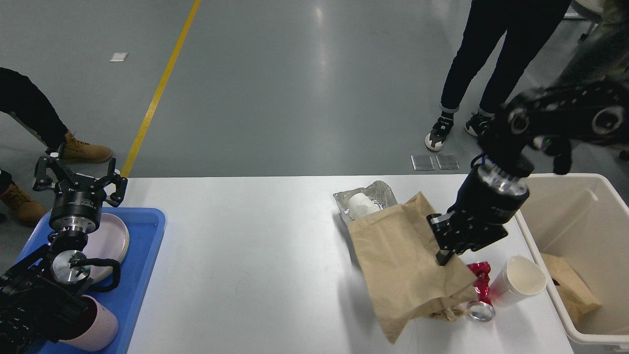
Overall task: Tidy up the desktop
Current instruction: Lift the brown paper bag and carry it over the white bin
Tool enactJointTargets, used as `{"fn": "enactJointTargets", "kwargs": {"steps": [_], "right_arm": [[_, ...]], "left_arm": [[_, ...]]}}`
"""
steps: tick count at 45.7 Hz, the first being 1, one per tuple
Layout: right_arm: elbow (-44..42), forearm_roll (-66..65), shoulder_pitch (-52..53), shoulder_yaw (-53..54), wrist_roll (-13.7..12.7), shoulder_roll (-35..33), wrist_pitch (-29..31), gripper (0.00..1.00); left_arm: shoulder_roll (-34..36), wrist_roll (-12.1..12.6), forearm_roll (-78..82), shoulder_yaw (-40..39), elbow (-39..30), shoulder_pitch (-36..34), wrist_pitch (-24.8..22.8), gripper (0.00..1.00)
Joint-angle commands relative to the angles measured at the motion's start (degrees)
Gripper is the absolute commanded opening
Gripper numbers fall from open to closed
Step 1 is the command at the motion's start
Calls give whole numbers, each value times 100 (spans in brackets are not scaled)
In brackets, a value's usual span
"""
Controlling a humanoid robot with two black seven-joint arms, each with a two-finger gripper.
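Desktop (255, 255), wide, rigid and fixed, fills the lower view. Its clutter is light and crushable: one brown paper bag (408, 265), pinched near its right edge by the right gripper (449, 246); two paper cups, one crushed red can (479, 290), one foil tray (378, 194). Left gripper (78, 179) hangs spread, empty.

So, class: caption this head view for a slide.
Right pincer lifts paper bag off desktop toward bin.

Matt, creased brown paper bag (408, 260); crinkled shiny foil tray (376, 194); glossy red metal can (479, 295); smooth white bench (255, 255); blue plastic tray (142, 275).
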Motion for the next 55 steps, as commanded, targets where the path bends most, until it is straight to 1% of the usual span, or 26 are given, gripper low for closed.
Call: {"fn": "enactJointTargets", "kwargs": {"steps": [1,6,12,19,26,28,32,37,40,49,55], "right_arm": [[0,-10,956,-518,3,-190,-1,0],[0,-10,1721,-958,3,-190,-1,0],[-44,-115,2257,-1196,-6,-155,-1,0],[-114,-335,2530,-1231,-15,-120,-1,0],[-158,-387,2583,-1266,-23,-58,-1,0],[-281,-484,2583,-1380,-23,-58,-1,0],[-833,-756,2557,-1758,-23,-85,-1,0],[-1695,-1116,2347,-2399,-23,-102,-1,0],[-2029,-1319,2066,-2637,-23,-225,-1,0],[-2548,-1794,933,-3059,-32,-743,-1,0],[-2944,-1767,-192,-3086,-32,-999,-1,0]], "left_arm": [[0,-1,0,0,2,0,0,96],[0,-1,0,0,-7,0,0,96],[0,-1,0,0,2,0,0,96],[0,-1,0,0,-7,0,0,96],[0,-1,0,0,2,0,0,96],[0,-1,0,0,2,0,0,96],[0,-1,0,0,2,0,0,96],[-9,-1,0,0,2,0,0,96],[0,-1,0,0,2,0,0,96],[0,8,0,0,2,0,0,96],[0,-1,0,0,2,0,0,96]]}}
